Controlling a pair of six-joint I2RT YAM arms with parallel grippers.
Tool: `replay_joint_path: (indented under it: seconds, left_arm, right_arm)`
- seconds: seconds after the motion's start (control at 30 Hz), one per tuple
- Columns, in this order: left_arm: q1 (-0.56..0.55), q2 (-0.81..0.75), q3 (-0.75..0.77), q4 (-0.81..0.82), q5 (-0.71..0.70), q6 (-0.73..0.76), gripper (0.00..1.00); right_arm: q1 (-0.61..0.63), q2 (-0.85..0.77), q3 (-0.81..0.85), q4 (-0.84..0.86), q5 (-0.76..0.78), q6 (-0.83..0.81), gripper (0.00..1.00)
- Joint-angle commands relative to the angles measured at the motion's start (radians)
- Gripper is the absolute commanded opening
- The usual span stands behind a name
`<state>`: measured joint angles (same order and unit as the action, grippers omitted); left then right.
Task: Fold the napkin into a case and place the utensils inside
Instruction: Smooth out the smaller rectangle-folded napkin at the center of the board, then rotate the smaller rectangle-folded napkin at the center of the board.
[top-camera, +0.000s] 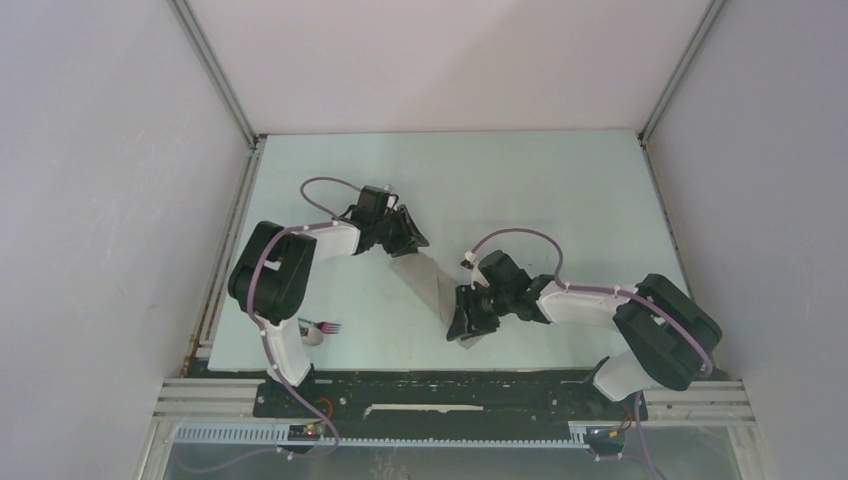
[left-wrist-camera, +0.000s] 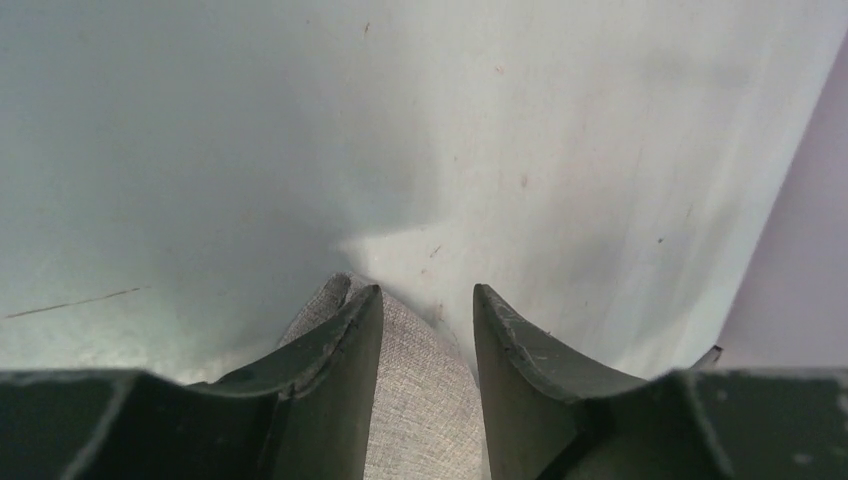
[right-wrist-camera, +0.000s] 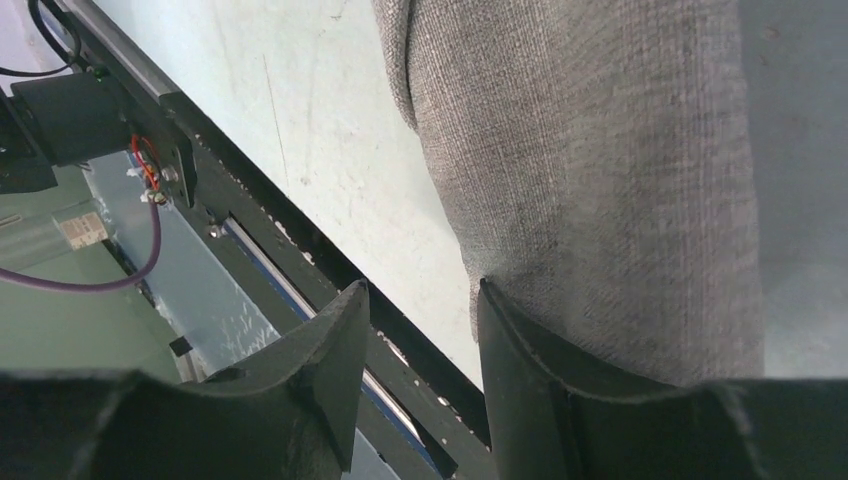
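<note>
Where the overhead view is read from its left edge, the utensils (top-camera: 322, 329) come first: a small pale spoon and a fork with a purple-pink head, lying together on the table (top-camera: 560, 200) at lower left, just beside the left arm's base and well apart from the cloth. At centre, the left gripper (top-camera: 406, 243) points down over the upper end of the napkin (top-camera: 432, 282). The napkin lies flat as a narrow, tapering grey strip running diagonally from upper left to lower right. The right gripper (top-camera: 468, 325) sits at the strip's lower end, right of centre. In the left wrist view the pale table (left-wrist-camera: 200, 150) fills the frame. At bottom centre the left gripper (left-wrist-camera: 428, 292) stands with its jaws parted, clamping nothing. The rounded tip of the napkin (left-wrist-camera: 415, 390) lies partly beneath the jaw at the left of the frame and shows in the gap. In the right wrist view a black rail (right-wrist-camera: 300, 270) and a purple cable (right-wrist-camera: 90, 285) occupy the left side, beyond the table (right-wrist-camera: 320, 120) edge. At bottom centre the right gripper (right-wrist-camera: 422, 290) likewise has its jaws apart and empty, with the rail visible between them. The napkin (right-wrist-camera: 580, 180) fills the upper right, its near end passing under the jaw at the right of the frame.
</note>
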<state>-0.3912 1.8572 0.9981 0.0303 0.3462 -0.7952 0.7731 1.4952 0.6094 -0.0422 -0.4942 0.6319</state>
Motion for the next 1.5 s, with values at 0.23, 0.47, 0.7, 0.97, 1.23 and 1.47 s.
replay_joint_path:
  seconds: [0.23,0.47,0.7,0.97,1.23,1.47]
  left_arm:
    - [-0.038,-0.270,0.049,-0.208,-0.125,0.142,0.54]
    - [-0.038,-0.430,-0.015,-0.269,-0.134,0.174,0.56]
    - [-0.038,-0.484,-0.045,-0.263,-0.048,0.166,0.59]
    - [-0.046,-0.411,-0.029,-0.194,0.024,0.108,0.60]
    - [-0.066,-0.211,0.031,-0.107,0.097,0.096,0.61]
    - [-0.166,-0.063,0.015,-0.046,0.083,0.067,0.57]
  right_arm:
    - [0.037,-0.067,0.035,0.029,-0.047,0.049,0.54]
    - [0.083,0.001,0.034,-0.071,0.113,0.050,0.53]
    - [-0.285,-0.018,0.028,-0.137,0.374,0.042,0.55]
    - [-0.607,0.429,0.689,-0.244,0.136,-0.179,0.54]
    - [-0.653,0.341,0.547,-0.248,-0.090,-0.145,0.59]
    - [-0.662,0.332,0.367,-0.018,-0.216,-0.036,0.58]
